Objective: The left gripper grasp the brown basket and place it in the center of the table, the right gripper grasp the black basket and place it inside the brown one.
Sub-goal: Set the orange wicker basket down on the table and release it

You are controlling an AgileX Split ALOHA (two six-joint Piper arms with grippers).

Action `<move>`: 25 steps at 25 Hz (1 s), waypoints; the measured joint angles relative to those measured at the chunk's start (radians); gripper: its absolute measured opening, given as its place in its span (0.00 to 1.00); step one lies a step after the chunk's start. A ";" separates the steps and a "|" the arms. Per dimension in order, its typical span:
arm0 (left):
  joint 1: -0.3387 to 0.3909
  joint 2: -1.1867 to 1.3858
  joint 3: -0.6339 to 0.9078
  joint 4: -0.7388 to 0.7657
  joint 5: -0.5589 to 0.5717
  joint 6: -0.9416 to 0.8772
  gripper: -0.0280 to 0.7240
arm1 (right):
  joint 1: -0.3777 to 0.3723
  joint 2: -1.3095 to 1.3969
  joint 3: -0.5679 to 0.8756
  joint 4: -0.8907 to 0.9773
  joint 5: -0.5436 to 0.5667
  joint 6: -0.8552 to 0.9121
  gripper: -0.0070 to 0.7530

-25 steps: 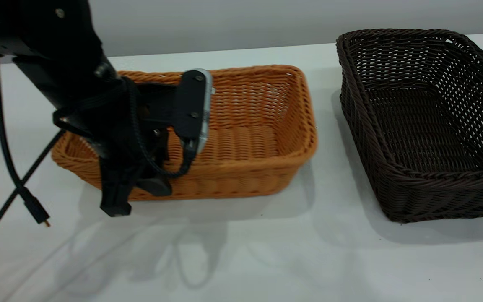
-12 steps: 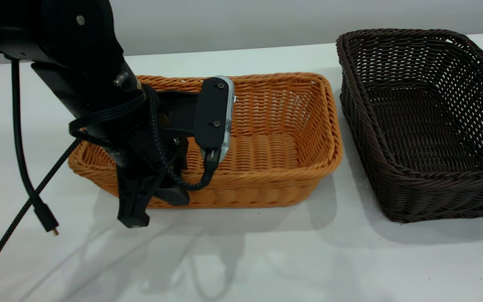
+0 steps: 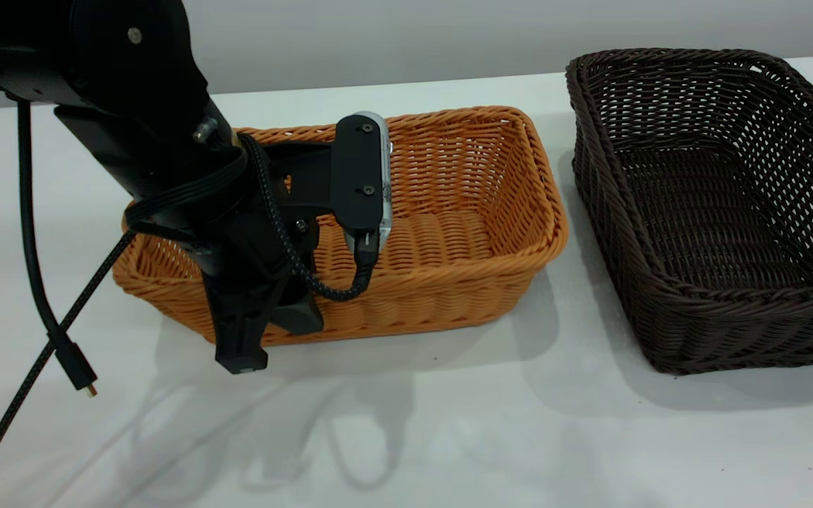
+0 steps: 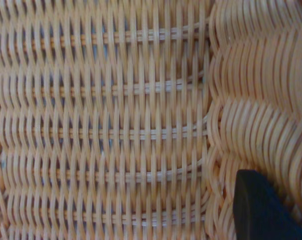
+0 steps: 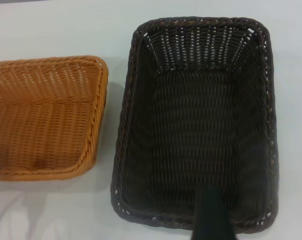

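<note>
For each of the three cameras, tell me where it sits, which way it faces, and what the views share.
Exterior: across the table, looking down at both baskets; the left gripper holds the brown basket by its near wall.
Left wrist: pressed close to the brown basket's weave; one finger shows.
Right wrist: above the black basket, facing down; one dark finger shows.
Shared: exterior and right wrist show both baskets.

Even overhead light, bright. Soft multiple shadows fell on the table (image 3: 449, 437) below both baskets. No glare. Left wrist view ran slightly soft at close range; exterior view was sharp.
</note>
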 joint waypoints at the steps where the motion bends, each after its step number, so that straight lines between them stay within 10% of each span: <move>1: 0.000 0.000 0.000 0.000 0.000 0.000 0.17 | 0.000 0.000 0.000 0.000 0.000 -0.001 0.55; 25: -0.071 0.018 -0.001 0.002 -0.027 -0.055 0.17 | 0.000 0.000 0.000 0.003 0.004 -0.001 0.55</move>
